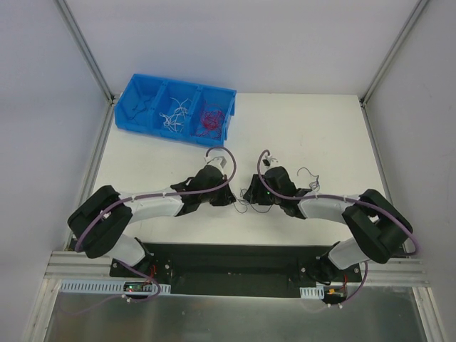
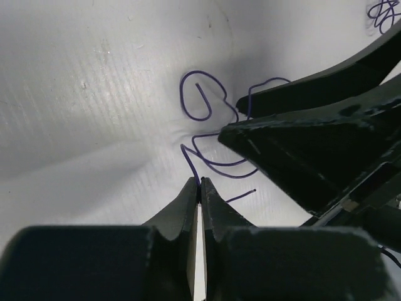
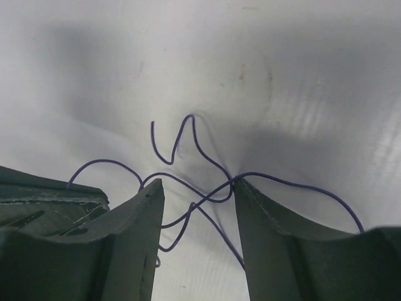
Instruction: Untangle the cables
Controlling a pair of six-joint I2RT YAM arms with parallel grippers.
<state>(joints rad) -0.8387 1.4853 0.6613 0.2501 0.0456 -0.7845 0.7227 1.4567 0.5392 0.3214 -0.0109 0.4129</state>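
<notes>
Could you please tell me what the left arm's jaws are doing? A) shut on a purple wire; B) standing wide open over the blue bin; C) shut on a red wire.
A: the left gripper has its jaws pressed together, pinching a strand of the purple wire.

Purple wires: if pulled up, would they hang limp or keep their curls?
Probably springy rather than limp: the purple wires hold open loops and curls. Likely very light and thin, so one strand may slip from the shut left tool. They cross between the open jaws of the right tool, so lifting one likely drags others.
</notes>
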